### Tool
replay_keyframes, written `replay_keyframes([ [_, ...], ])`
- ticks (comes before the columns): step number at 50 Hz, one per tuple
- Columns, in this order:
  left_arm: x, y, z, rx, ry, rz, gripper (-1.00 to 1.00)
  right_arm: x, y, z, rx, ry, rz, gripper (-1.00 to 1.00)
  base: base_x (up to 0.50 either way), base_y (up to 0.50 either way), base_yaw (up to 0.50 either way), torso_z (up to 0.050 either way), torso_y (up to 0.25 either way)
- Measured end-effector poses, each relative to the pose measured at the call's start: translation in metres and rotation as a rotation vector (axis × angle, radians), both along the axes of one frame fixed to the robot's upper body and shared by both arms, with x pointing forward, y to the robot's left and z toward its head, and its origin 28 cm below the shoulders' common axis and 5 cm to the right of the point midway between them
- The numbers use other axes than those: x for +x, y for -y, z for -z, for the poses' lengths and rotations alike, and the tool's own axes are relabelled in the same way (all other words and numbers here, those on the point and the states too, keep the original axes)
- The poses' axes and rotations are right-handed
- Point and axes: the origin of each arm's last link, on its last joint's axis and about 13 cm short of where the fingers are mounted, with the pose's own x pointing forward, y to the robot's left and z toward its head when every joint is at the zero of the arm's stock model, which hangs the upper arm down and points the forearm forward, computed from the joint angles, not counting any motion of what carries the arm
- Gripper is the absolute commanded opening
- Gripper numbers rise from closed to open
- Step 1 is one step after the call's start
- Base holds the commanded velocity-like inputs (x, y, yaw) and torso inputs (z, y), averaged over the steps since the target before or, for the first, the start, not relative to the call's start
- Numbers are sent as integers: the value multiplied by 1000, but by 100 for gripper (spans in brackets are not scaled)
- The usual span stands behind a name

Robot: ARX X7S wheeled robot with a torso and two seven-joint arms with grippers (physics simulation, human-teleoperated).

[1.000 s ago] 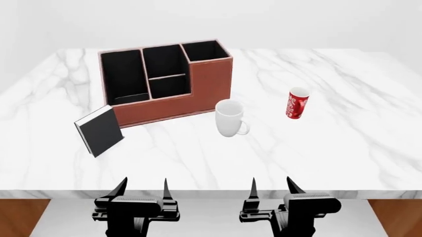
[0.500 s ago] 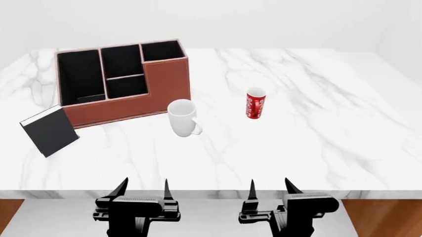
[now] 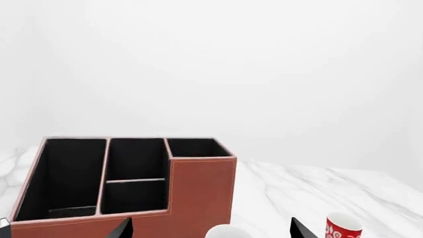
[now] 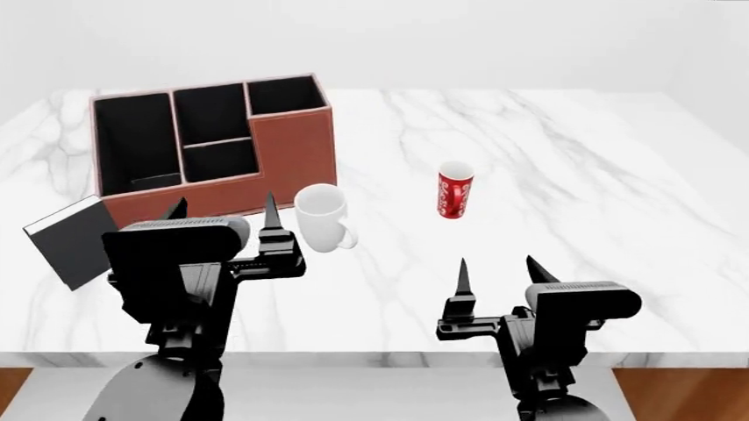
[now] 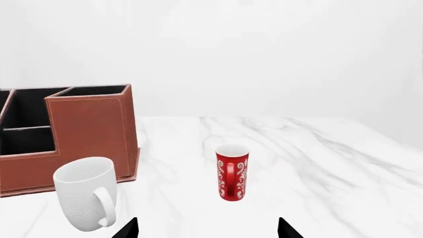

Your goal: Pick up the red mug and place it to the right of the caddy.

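The red mug [image 4: 454, 189] stands upright on the marble table, right of centre; it also shows in the right wrist view [image 5: 232, 172], handle toward the camera, and at the edge of the left wrist view [image 3: 342, 227]. The reddish-brown caddy [image 4: 293, 140] stands at the back left, also seen in the left wrist view [image 3: 198, 191] and the right wrist view [image 5: 89, 129]. My left gripper [image 4: 224, 215] is open and empty, raised in front of the caddy. My right gripper [image 4: 501, 275] is open and empty, near the front edge, short of the red mug.
A larger plain white mug [image 4: 322, 217] stands just right of the caddy's front corner, between caddy and red mug; it also shows in the right wrist view [image 5: 86, 193]. A small black book [image 4: 68, 241] leans at the caddy's left front. The table [image 4: 585, 193] stretches right.
Both arms have risen and reached forward over the table; the left gripper now stands in front of the caddy. The view shifted slightly. The objects have not moved.
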Motion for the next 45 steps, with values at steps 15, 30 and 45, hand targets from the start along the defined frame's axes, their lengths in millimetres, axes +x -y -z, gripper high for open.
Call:
replay_keyframes([
  [15,-6,-1,-22,-6,39,19,100,-7,0,-20,-7,70,-4,100,500,0,0,0,0],
  [30,-7,-2,-26,-1,47,27,100,-9,-1,-24,-13,77,-15,100,500,0,0,0,1],
  [45,-7,-3,-27,2,52,25,100,-9,-1,-23,-13,73,-22,100,500,0,0,0,1],
])
